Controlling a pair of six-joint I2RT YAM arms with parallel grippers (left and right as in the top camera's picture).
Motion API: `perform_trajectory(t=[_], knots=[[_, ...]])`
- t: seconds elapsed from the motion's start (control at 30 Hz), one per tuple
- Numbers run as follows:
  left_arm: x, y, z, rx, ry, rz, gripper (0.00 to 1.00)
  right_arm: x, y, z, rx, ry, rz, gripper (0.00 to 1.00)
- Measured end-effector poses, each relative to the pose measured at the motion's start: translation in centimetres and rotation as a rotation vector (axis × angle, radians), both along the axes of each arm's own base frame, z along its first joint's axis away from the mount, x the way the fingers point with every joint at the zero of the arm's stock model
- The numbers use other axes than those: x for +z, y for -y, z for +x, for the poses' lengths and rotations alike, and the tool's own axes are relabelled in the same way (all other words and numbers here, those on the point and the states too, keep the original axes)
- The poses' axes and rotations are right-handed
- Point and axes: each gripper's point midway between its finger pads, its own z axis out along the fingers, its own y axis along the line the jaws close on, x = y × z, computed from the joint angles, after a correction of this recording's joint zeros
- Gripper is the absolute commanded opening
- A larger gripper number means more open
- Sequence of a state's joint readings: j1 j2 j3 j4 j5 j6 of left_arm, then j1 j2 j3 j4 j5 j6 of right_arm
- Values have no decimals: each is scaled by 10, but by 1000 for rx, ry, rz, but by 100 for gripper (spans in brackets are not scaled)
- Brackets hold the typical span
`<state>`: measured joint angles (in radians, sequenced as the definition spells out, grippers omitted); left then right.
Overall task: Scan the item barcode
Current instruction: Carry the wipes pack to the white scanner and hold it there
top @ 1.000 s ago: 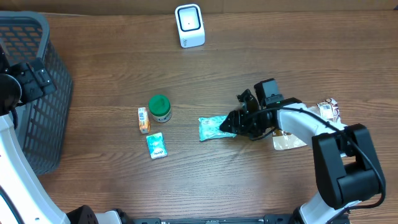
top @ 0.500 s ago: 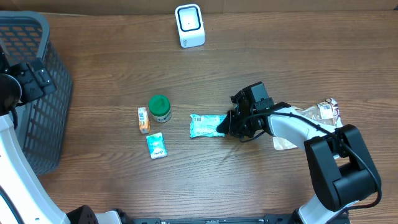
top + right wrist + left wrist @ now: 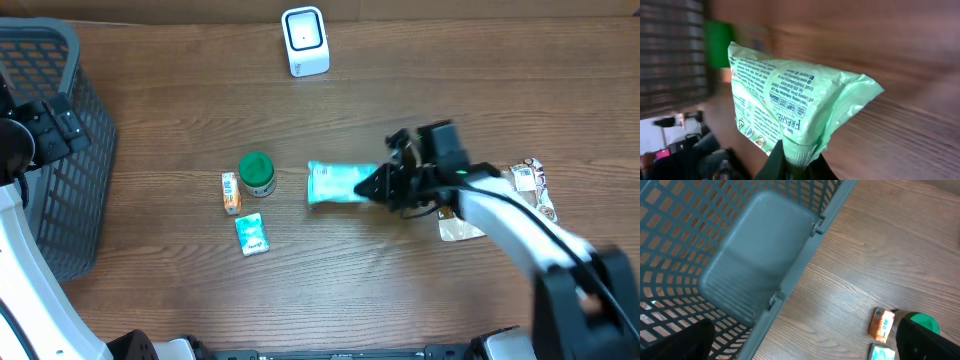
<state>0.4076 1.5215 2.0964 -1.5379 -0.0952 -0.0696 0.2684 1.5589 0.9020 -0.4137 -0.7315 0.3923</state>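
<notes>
While the table (image 3: 180, 90) and the basket (image 3: 40, 200), far left of the scanner (image 3: 305, 42), lay unchanged and the left end effector (image 3: 55, 120) stayed released by the basket, the right end effector (image 3: 385, 185) had just clenched on one end of the green packet (image 3: 340, 183). The packet, on the robot's side of the scanner, looked lifted. I judged that carrying its barcode to the scanner came next.

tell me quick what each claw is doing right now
left claw: open, holding nothing
right claw: shut on the green packet
</notes>
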Motion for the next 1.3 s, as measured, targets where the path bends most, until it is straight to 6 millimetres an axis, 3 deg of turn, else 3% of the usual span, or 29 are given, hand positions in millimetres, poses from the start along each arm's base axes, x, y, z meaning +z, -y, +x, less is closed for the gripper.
perform_trajectory(t=[0.17,0.27,0.43,0.63,0.77,0.87,0.97,1.1,1.3], knots=[[0,0,0,0,0,0,100,84,4,-10,16,213,95,4],[0,0,0,0,0,0,100,106,5,-26,32,252,113,4],[0,0,0,0,0,0,100,112,4,-44,43,243,94,4],[0,0,0,0,0,0,99,107,5,-46,34,231,69,4],[0,0,0,0,0,0,99,95,7,-57,26,164,-25,4],[0,0,0,0,0,0,100,106,6,-59,23,154,-133,4],[0,0,0,0,0,0,100,137,1,-42,10,223,-230,4],[0,0,0,0,-1,0,100,170,-5,-6,-27,344,-383,4],[0,0,0,0,0,0,100,178,-19,75,-123,580,-674,4]])
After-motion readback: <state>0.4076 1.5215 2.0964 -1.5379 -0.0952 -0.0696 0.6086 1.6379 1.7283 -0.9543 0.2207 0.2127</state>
